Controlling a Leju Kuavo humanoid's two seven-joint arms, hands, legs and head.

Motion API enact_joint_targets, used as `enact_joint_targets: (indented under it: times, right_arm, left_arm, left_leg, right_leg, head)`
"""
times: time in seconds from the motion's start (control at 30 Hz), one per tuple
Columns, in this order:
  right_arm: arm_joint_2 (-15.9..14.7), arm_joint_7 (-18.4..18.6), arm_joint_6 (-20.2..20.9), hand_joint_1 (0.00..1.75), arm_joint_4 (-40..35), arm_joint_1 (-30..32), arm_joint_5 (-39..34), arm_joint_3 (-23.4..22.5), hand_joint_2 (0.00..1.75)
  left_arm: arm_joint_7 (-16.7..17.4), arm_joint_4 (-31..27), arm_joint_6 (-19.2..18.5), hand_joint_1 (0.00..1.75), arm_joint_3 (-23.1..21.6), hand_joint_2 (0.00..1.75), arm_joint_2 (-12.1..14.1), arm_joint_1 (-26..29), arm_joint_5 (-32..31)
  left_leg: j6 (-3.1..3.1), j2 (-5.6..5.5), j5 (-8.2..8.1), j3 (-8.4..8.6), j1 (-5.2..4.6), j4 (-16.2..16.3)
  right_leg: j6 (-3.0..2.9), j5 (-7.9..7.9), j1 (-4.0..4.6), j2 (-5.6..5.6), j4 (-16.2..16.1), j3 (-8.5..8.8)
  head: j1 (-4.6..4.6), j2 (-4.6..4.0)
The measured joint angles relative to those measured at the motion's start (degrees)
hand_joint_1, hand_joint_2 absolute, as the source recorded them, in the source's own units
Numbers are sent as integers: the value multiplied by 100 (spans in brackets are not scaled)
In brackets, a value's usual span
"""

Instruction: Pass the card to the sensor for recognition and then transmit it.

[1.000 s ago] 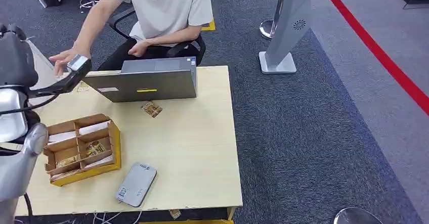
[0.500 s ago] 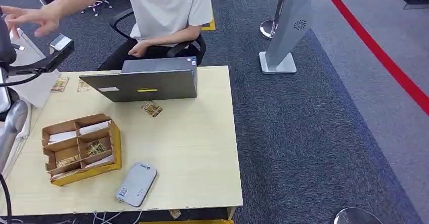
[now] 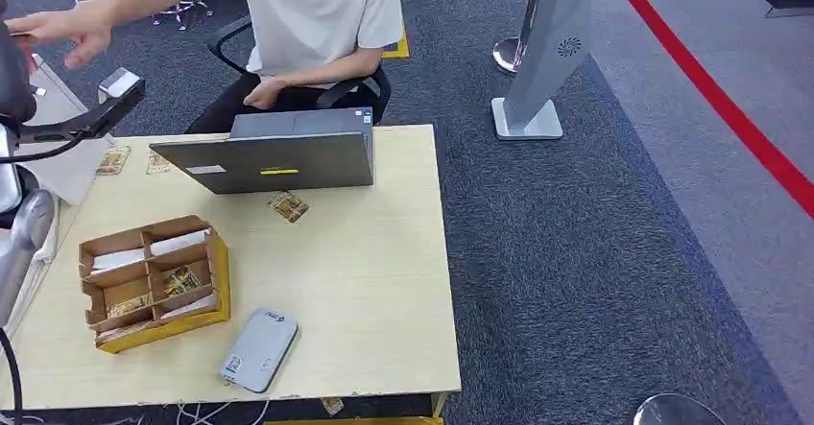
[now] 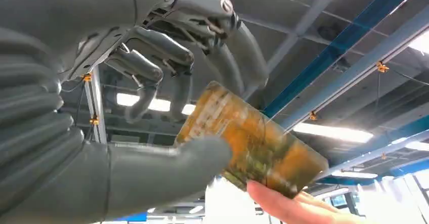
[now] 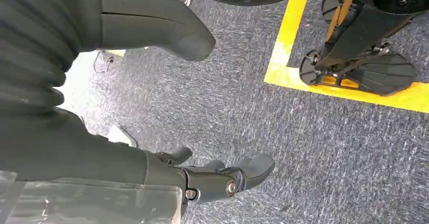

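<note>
Amber-printed rectangular card (image 4: 253, 143) by my open left hand (image 4: 167, 107), held by person's fingertips (image 4: 283, 204) underneath; releasing early drops it. Right hand (image 5: 167, 107) hangs empty, fingers apart.

Grey carpet floor (image 3: 576, 233), red line (image 3: 730, 108) — pale wood table (image 3: 365, 281), ceiling strip lights (image 4: 334, 132).

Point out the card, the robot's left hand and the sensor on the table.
card (image 4: 253, 138), left wrist view, middle of its face.
left hand (image 4: 152, 113), left wrist view, middle of the hand.
sensor (image 3: 258, 350), head view, middle of its top.
</note>
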Motion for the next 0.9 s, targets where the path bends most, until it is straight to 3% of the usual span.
enact_joint_targets:
  times: [0.27, 0.4, 0.6, 0.7, 0.83, 0.9]
  right_arm:
    - [0, -2, 9, 0, 0, 1, -35, 2, 175]
    - [0, 11, 2, 0, 0, 4, -52, 0, 175]
    - [0, 114, 35, 0, 2, 40, -50, 0, 175]
    - [0, 114, 44, 0, 2, 52, -50, 0, 175]
    - [0, 111, 52, 0, 2, 54, -41, 0, 175]
    - [0, 111, 52, 0, 2, 59, -22, 0, 175]
  left_arm:
    - [0, 13, -2, 0, 11, 175, -28, -15, 0]
    - [-59, 63, 0, 0, 238, 175, -52, 9, 0]
    - [-42, 236, 326, 0, 731, 175, 602, 637, 0]
    - [-308, 341, 620, 0, 1297, 175, 920, 1048, 0]
    - [-269, 431, 665, 0, 1824, 175, 1284, 1508, 0]
    - [-619, 599, 978, 0, 2502, 175, 1601, 1929, 0]
  left_leg:
    - [0, 1, 0, 0, 0, 0]
    - [0, 0, 0, -1, 0, 0]
    - [-1, 19, -1, 2, 4, -10]
    - [-5, 30, -3, 1, 7, -10]
    - [-8, 30, -4, -2, 7, -16]
    - [-25, 70, -17, 11, 8, -20]
  right_leg:
    - [0, 0, 0, 1, 0, 0]
    - [0, 0, 0, 0, 0, 1]
    - [-6, -4, 1, 21, 4, -1]
    - [-7, -5, 2, 34, 5, -13]
    - [-9, -8, 3, 32, 11, -5]
    - [-12, -8, 3, 77, 15, -4]
  head:
    - [0, 0]
    - [0, 0]
    - [2, 0]
    - [0, 0]
    - [4, 0]
    - [2, 0]
